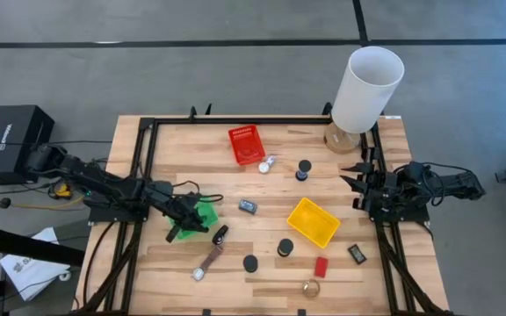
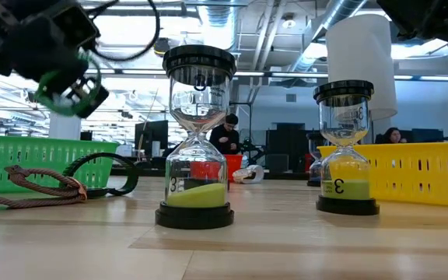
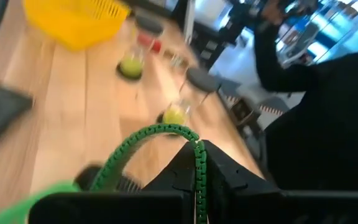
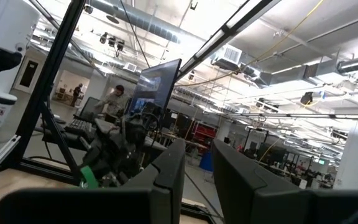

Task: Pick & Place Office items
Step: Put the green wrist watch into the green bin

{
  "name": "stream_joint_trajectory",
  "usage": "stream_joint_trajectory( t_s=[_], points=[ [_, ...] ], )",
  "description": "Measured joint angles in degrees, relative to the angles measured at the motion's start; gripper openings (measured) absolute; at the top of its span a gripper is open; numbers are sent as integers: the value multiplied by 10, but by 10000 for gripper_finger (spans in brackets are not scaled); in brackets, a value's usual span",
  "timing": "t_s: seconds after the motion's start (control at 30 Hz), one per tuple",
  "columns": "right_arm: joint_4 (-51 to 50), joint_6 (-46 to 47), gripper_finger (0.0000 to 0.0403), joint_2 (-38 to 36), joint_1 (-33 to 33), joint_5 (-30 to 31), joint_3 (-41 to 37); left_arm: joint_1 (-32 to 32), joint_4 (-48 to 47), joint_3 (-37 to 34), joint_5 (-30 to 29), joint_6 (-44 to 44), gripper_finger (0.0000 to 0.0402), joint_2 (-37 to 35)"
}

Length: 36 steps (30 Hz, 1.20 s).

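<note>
My left gripper point(image 1: 181, 231) hangs over the near edge of the green basket point(image 1: 206, 213), above the table, shut on a green ribbed strip point(image 3: 157, 129). The low view shows this gripper point(image 2: 67, 92) raised, with the green piece under it. Near it lie a black ribbed wristband and a watch on a brown strap point(image 1: 209, 261). Sand timers with black round caps point(image 1: 285, 247) point(image 1: 250, 262) point(image 1: 304, 167) stand on their bases. A red block point(image 1: 321, 266) and a gold round piece point(image 1: 311, 288) lie by the near edge. My right gripper point(image 1: 357, 183) waits open at the table's right edge. My left gripper pinches the green ribbed strip between its two fingers, at one end of the strip point(image 3: 197, 163). From there the strip arches up in a loop point(image 3: 129, 149) and drops back beside the fingers. It is lifted clear of the table.
A red basket point(image 1: 247, 145) sits at the far middle and a yellow basket point(image 1: 313, 221) right of centre. A tall white cylinder lamp point(image 1: 367, 88) stands at the far right corner. Small dark items point(image 1: 248, 206) point(image 1: 357, 254) lie between them. A black frame point(image 1: 148, 132) borders the table.
</note>
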Motion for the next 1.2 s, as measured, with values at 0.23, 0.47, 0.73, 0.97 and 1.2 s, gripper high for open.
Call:
stream_joint_trajectory(
  t_s=[0.23, 0.47, 0.73, 0.97, 1.2],
  points=[
    [0, 8, 71, 0, 0, 0, 0, 0, -65, 0, -29, -1, 4, 0],
    [0, 9, 71, 0, 0, 0, 0, 0, -124, 9, -63, -2, 4, 0],
    [0, 9, 71, 0, 0, 0, 0, 0, -288, 82, -128, -29, 4, 0],
    [0, 9, 71, 0, 0, 0, 0, 0, -413, 143, -164, -36, 4, 4],
    [0, 10, 71, 0, 0, 0, 0, 0, -438, 142, -173, -57, 4, 84]
  ],
)
